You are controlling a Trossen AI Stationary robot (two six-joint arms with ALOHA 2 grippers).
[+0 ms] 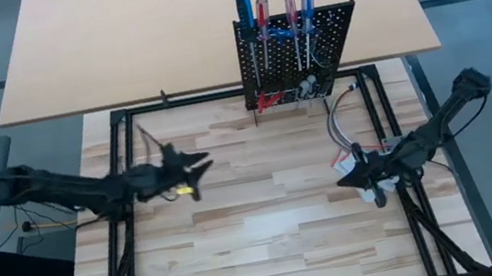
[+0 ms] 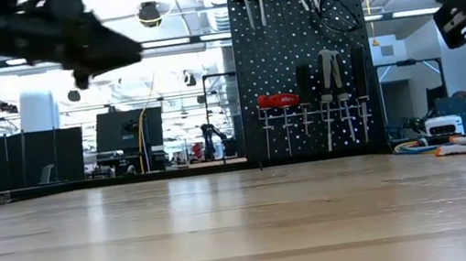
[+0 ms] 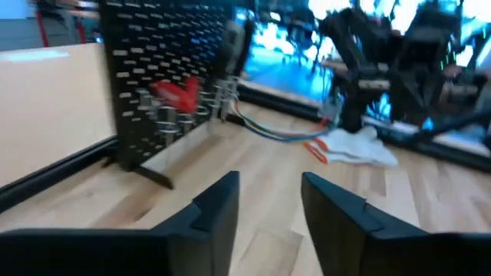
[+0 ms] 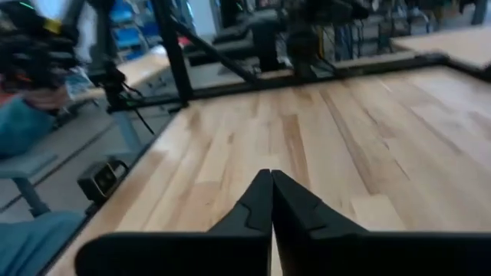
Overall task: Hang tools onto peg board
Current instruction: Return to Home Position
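Note:
The black peg board [image 1: 299, 47] stands upright at the table's far edge. Red- and blue-handled screwdrivers [image 1: 262, 13] hang along its top, and red-handled pliers [image 2: 277, 100] hang on its lower hooks with other small tools. My left gripper [image 1: 200, 166] hovers above the table left of centre, pointing level toward the right. It is open, with nothing between its fingers [image 3: 270, 180]. My right gripper [image 1: 343, 180] hovers near the right edge, pointing left. It is shut, and its fingers [image 4: 270, 175] hold nothing.
A white glove [image 3: 360, 146] and a grey coiled cable [image 1: 339, 116] lie on the table's right side, near the peg board's foot. Black frame rails [image 1: 123, 129] run around the wooden table. A large tan tabletop [image 1: 127, 37] lies beyond the far rail.

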